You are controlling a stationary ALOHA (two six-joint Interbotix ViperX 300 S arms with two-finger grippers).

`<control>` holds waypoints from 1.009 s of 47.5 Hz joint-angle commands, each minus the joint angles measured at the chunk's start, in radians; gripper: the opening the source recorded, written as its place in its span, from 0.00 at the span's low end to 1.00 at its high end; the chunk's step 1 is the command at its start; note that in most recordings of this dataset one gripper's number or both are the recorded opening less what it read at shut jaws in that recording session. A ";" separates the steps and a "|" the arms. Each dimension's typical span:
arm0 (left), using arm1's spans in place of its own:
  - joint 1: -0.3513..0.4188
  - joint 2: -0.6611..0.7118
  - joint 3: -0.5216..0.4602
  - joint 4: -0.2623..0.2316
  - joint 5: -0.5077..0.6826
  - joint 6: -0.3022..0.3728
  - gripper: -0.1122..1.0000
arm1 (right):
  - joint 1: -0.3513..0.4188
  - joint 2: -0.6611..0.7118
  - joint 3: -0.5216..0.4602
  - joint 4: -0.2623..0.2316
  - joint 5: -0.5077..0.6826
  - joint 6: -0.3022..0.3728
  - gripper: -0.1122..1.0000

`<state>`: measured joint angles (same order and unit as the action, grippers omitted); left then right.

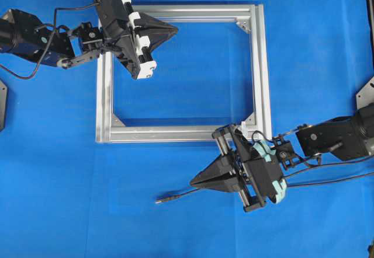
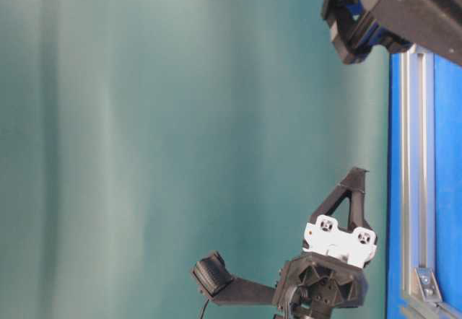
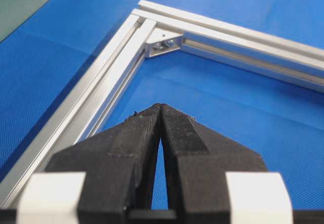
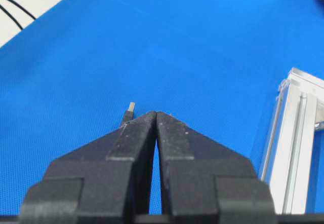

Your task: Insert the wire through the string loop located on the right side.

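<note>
Wire point(image 1: 193, 194) lies on the blue table point(image 1: 58, 199), running from the right edge under the right arm, with its plug end at lower centre, below the aluminium frame point(image 1: 262, 65). The overhead view alone shows the full frame, both arms and the wire's run. The right wrist view shows only the plug tip point(image 4: 129, 113), just beyond and left of the tool's tips, plus one frame corner at right. The left wrist view shows a frame corner with its bracket point(image 3: 163, 40) ahead of the tool. The table-level view shows neither wire nor loop. The string loop cannot be made out in any view.

Left tool point(image 1: 174, 30) is closed and empty, fingers meeting at the tips; it hangs over the frame's upper left corner, pointing right across the opening. Right tool point(image 1: 194, 181) is likewise closed on nothing, below the frame's lower right corner, pointing left, above the wire.
</note>
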<state>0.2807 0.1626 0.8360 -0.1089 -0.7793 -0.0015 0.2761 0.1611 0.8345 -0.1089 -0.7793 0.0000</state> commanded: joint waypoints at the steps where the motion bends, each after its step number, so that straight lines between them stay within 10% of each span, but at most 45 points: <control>1: 0.000 -0.040 -0.018 0.012 0.008 0.006 0.10 | 0.015 -0.037 -0.023 -0.005 -0.003 -0.003 0.10; 29: 0.003 -0.040 -0.015 0.015 0.011 0.008 0.10 | 0.026 -0.038 -0.055 -0.002 0.080 0.080 0.09; 45: 0.005 -0.041 -0.015 0.015 0.011 0.008 0.10 | 0.037 -0.029 -0.067 0.025 0.137 0.103 0.83; 48: 0.003 -0.041 -0.015 0.015 0.011 0.009 0.10 | 0.038 -0.018 -0.072 0.035 0.143 0.103 0.83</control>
<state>0.2823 0.1519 0.8360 -0.0966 -0.7639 0.0046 0.3099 0.1534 0.7854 -0.0859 -0.6397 0.1012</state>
